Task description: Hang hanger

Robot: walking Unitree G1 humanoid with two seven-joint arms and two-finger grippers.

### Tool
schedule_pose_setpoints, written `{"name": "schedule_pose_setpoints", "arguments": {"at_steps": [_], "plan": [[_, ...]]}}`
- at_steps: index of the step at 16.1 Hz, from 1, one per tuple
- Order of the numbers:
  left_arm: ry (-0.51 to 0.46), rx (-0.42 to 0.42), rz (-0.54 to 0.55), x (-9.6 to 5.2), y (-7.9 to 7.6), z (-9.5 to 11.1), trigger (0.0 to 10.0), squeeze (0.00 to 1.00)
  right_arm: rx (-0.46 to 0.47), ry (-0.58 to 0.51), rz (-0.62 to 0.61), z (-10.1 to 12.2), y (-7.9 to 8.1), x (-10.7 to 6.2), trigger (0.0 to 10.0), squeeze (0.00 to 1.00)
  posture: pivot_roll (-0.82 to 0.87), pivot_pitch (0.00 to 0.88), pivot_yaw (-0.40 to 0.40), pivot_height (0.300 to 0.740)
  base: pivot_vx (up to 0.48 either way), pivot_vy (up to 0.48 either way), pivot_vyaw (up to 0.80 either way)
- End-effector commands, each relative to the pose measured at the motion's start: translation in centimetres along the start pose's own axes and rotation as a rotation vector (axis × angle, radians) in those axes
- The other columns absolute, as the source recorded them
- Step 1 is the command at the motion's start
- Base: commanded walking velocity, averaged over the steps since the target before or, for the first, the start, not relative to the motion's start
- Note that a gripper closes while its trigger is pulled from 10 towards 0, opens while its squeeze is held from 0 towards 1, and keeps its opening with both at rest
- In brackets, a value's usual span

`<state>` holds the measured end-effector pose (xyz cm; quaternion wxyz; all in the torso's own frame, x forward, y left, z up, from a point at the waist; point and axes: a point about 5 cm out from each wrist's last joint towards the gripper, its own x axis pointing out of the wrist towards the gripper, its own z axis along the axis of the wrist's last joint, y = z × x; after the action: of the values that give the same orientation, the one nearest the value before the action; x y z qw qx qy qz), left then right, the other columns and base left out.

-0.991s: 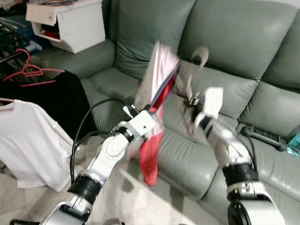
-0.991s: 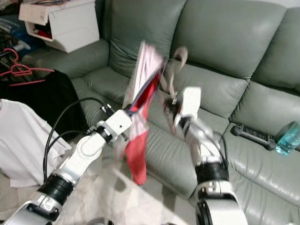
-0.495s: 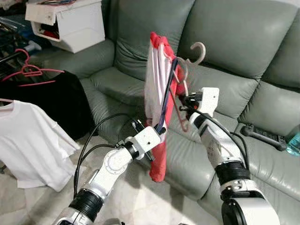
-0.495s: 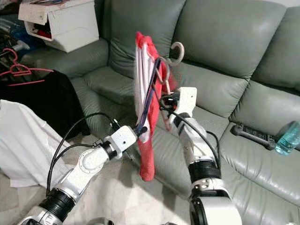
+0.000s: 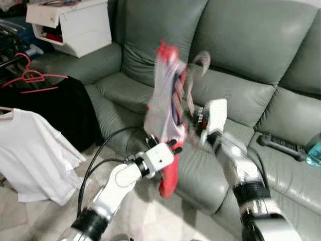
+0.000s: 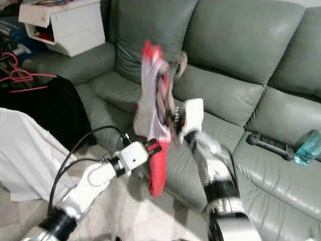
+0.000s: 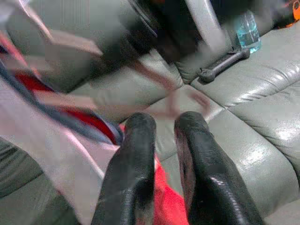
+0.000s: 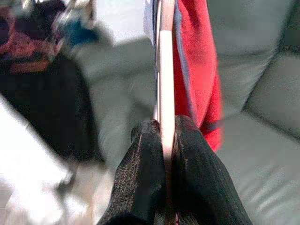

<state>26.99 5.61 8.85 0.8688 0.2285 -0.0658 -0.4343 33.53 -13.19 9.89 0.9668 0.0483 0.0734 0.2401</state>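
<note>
Red-and-white garment (image 5: pixel 168 108) on hanger (image 8: pixel 165 70) clamped in right gripper (image 8: pixel 165 129), left gripper (image 7: pixel 161 124) nearly closed, sofa (image 5: pixel 251 45) behind.

My two black fingers (image 8: pixel 159 187) look matt and finely grainy, pinching the smooth, pale pink plastic bar of the hanger (image 8: pixel 165 84). The red and white garment (image 5: pixel 168 115) on it is soft, matt cloth. The grey-green sofa (image 5: pixel 241 45) is smooth leather with a gentle sheen. My arms (image 5: pixel 120 181) are glossy silver with black rubbery cables. A white T-shirt (image 5: pixel 30 150) is matt cotton-like cloth. A bottle (image 6: pixel 306 148) looks like clear bluish plastic.
</note>
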Motion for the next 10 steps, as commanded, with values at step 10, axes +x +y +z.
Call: {"name": "schedule_pose_setpoints", "arguments": {"at_steps": [10], "plan": [[-0.017, 0.255, 0.263, -5.6, 10.8, 1.9, 10.0, 1.0, -0.323, -0.012, 0.341, 0.7, -0.9, -4.9, 10.0, 0.0, -0.04, 0.0, 0.029, 0.74, 0.0, 0.0, 0.0]]}}
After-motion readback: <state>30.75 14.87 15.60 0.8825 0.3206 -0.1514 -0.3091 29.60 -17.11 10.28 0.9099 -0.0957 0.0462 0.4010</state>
